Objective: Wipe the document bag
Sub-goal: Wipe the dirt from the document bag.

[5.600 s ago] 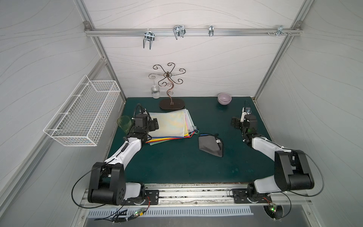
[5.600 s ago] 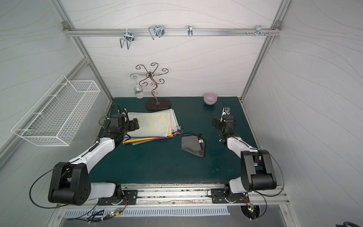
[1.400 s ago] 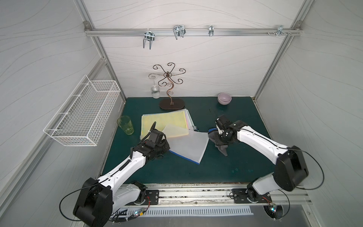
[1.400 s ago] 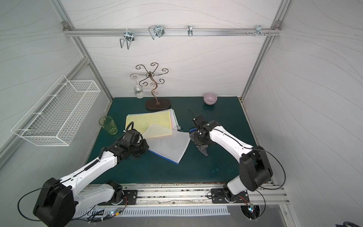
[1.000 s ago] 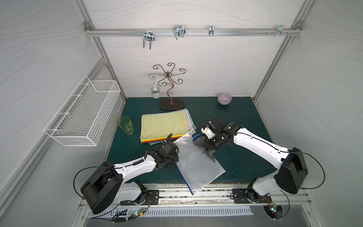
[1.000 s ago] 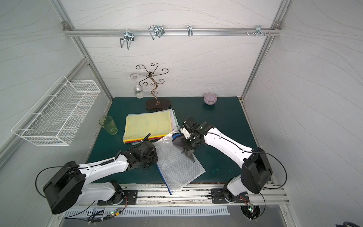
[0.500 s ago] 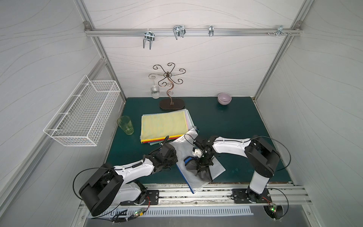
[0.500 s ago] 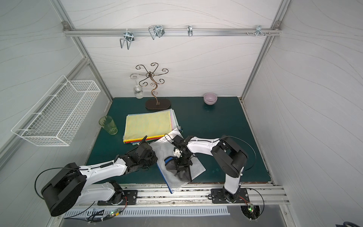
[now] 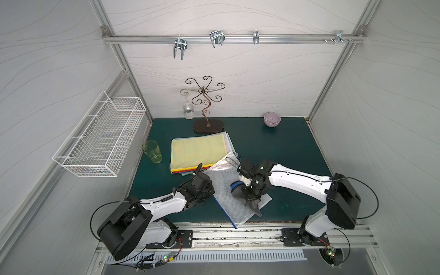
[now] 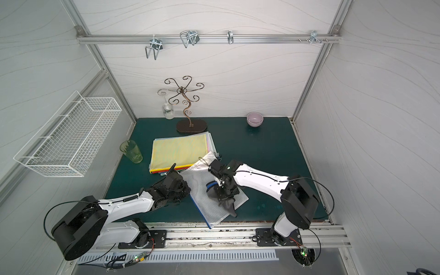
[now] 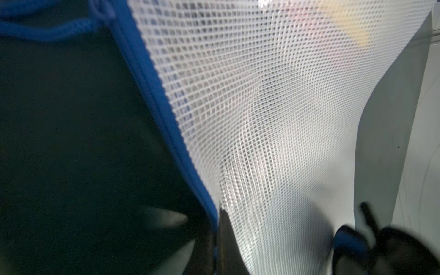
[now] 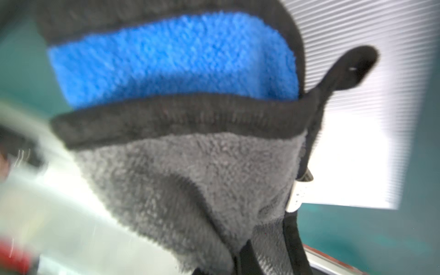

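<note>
Across the dark green table (image 9: 285, 147) my two arms reach in from the front rail. On the wall to my left hangs the white wire basket (image 9: 102, 138). Front and centre lies the document bag (image 9: 223, 181), white mesh with a blue zip edge, set at a slant in both top views (image 10: 200, 183). Its near corner hangs over the front edge of the table, and its far corner reaches the near corner of the stack of coloured bags (image 9: 197, 150), which has a yellow one on top.

My left gripper (image 9: 209, 189) sits at the bag's left side, jaws together and clamped on the blue-trimmed edge. The left wrist view shows that edge (image 11: 166, 114) running right down into my fingers.

My right gripper (image 9: 248, 188) points down over the middle of the bag, jaws pinched tight on the cloth (image 9: 250, 202), grey and blue towelling with black binding (image 12: 190, 166). The cloth rests on the mesh, and a loose tail trails toward the bag's right edge.

Along the back stand the scrollwork stand (image 9: 208, 125), with a wine glass (image 9: 188, 112) hanging upside down from it, and a pale bowl (image 9: 272, 119) well off to the right. A green tumbler (image 9: 152, 151) stands upright just left of the stack.
</note>
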{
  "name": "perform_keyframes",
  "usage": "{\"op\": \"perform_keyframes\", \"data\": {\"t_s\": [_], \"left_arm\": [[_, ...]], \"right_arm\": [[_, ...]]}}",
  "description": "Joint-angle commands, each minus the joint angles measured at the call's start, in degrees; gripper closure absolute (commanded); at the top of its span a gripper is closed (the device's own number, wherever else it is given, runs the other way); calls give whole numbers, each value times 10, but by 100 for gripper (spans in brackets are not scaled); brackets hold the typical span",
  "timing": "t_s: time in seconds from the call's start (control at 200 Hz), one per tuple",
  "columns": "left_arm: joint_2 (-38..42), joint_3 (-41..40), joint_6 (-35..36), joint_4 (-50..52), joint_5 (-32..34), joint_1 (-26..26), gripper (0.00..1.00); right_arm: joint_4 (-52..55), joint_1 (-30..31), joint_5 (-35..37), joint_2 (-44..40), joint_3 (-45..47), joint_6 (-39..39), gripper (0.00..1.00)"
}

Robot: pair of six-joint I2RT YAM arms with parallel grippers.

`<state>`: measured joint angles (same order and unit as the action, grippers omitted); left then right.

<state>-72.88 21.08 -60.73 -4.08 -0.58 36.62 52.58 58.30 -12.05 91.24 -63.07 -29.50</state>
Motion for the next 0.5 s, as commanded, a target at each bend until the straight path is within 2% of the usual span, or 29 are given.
{"op": "perform_keyframes", "data": {"t_s": [0.0, 0.07, 0.14, 0.235, 0.29, 0.34, 0.41, 0.495], "left_arm": [[-21, 19, -16, 6, 21, -3, 100], [-22, 25, -17, 10, 21, -3, 100], [-25, 28, -16, 15, 24, -4, 100], [-28, 24, -14, 14, 19, -3, 100], [-29, 21, -11, 18, 16, -2, 100], [-26, 15, -8, 22, 15, -1, 100], [-16, 7, -2, 32, 15, -1, 100], [-6, -3, 0, 37, 15, -1, 100]], "right_arm": [[-40, 15, -163, 38, 47, 1, 100], [-75, 17, -185, 57, 67, -11, 100], [-70, -2, -132, 71, 81, -23, 100], [-81, -97, -74, 46, 141, -60, 100], [-52, -154, 8, 7, 157, -70, 100], [-11, -189, 96, -37, 147, -72, 100], [20, -204, 167, -88, 106, -66, 100], [4, -189, 150, -90, 39, -34, 100]]}}
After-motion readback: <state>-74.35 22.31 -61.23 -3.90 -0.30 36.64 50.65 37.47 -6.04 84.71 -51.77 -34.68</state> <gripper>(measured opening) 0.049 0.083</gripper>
